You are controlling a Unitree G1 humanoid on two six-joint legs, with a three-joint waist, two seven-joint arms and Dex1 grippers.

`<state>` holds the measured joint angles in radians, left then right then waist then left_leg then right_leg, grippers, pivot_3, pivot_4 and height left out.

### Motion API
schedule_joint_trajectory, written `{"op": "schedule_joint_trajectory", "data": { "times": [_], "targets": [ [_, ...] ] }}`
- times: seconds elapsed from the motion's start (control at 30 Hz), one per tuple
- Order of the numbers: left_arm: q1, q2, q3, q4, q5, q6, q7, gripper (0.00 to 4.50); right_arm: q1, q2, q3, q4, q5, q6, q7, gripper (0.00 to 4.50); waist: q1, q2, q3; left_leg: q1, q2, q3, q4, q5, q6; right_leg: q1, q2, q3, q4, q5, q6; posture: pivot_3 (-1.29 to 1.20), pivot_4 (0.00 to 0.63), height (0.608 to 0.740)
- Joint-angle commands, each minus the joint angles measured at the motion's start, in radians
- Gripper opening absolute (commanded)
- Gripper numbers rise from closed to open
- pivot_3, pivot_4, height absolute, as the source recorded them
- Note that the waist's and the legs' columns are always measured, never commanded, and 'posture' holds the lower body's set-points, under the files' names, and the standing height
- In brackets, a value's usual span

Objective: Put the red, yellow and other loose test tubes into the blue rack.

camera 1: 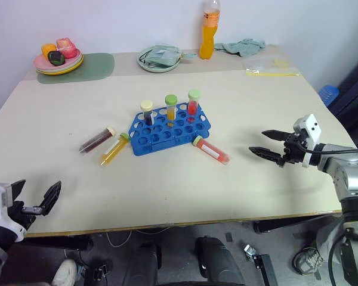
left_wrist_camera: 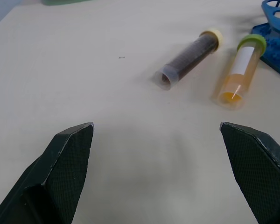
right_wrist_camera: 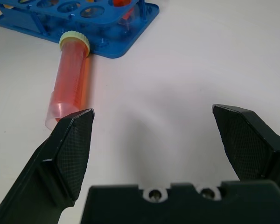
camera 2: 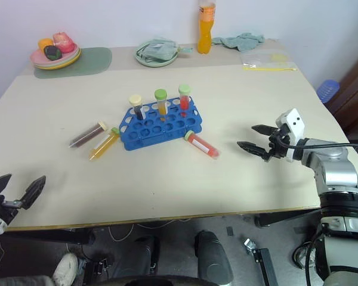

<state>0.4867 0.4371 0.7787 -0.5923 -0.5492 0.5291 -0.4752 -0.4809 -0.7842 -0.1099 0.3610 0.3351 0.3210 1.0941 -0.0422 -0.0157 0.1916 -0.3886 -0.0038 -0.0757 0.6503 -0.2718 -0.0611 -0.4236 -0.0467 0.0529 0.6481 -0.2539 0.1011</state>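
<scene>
The blue rack [camera 1: 169,127] sits mid-table [camera 1: 238,101] with three capped tubes standing in its back row. The red tube [camera 1: 212,149] lies flat just off the rack's 4 o'clock corner; the right gripper [camera 1: 265,143] hovers at its 3 o'clock, jaws spread, empty, tips aimed toward it. The yellow tube [camera 1: 114,149] and the maroon tube [camera 1: 97,140] lie side by side at the rack's 9 o'clock — up at 1 o'clock from the left gripper [camera 1: 34,198], well apart, which is also released at the table's near edge.
</scene>
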Motion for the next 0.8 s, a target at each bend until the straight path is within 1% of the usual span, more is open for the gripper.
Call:
{"op": "schedule_joint_trajectory", "data": {
  "times": [0.03, 0.23, 0.53, 0.67, 0.73, 0.8],
  "targets": [
    [0.010, -0.004, 0.017, -0.038, -0.011, -0.027, 0.015, 4.46, -0.039, 0.009, 0.003, 0.005, -0.006, -0.017, 0.006, 4.50, 0.000, 0.000, 0.000, 0.000, 0.000, 0.000, 0.000, 0.000, 0.000, 0.000, 0.000, 0.000, 0.000, 0.000, 0.000, 0.00, 0.150, 0.740],
    [0.007, -0.002, 0.020, -0.044, -0.028, -0.028, 0.030, 4.46, -0.062, 0.025, 0.003, 0.018, -0.023, -0.023, -0.019, 4.50, 0.002, 0.000, 0.000, 0.000, 0.000, 0.000, 0.000, 0.000, 0.000, 0.000, 0.000, 0.000, 0.000, 0.000, 0.000, 0.00, 0.150, 0.740],
    [-0.079, 0.051, -0.021, -0.019, -0.064, -0.005, 0.039, 4.46, 0.008, 0.038, -0.004, -0.121, -0.008, 0.042, -0.085, 4.50, 0.001, 0.000, 0.000, 0.000, 0.000, 0.000, 0.000, 0.000, 0.000, 0.000, 0.000, 0.000, 0.000, 0.000, 0.000, 0.00, 0.150, 0.740],
    [-0.141, 0.056, -0.073, -0.002, -0.070, 0.010, 0.060, 4.46, 0.039, 0.045, -0.030, -0.165, 0.010, 0.083, -0.125, 4.50, 0.002, 0.000, 0.000, 0.000, 0.000, 0.000, 0.000, 0.000, 0.000, 0.000, 0.000, 0.000, 0.001, 0.000, 0.000, 0.00, 0.150, 0.740],
    [-0.179, 0.064, -0.097, 0.009, -0.090, 0.025, 0.055, 4.46, 0.032, 0.046, -0.033, -0.192, 0.009, 0.099, -0.153, 4.50, 0.002, 0.000, 0.000, 0.000, 0.000, 0.000, 0.001, 0.000, 0.000, 0.000, 0.000, 0.000, 0.001, 0.000, 0.000, 0.00, 0.150, 0.740],
    [-0.209, 0.068, -0.147, 0.038, -0.073, 0.017, 0.042, 4.46, 0.024, 0.054, -0.046, -0.217, 0.017, 0.126, -0.192, 4.50, 0.002, 0.000, 0.000, 0.000, 0.000, 0.000, 0.001, 0.000, 0.000, 0.000, 0.000, 0.000, 0.001, 0.000, 0.000, 0.00, 0.150, 0.740]
  ]
}}
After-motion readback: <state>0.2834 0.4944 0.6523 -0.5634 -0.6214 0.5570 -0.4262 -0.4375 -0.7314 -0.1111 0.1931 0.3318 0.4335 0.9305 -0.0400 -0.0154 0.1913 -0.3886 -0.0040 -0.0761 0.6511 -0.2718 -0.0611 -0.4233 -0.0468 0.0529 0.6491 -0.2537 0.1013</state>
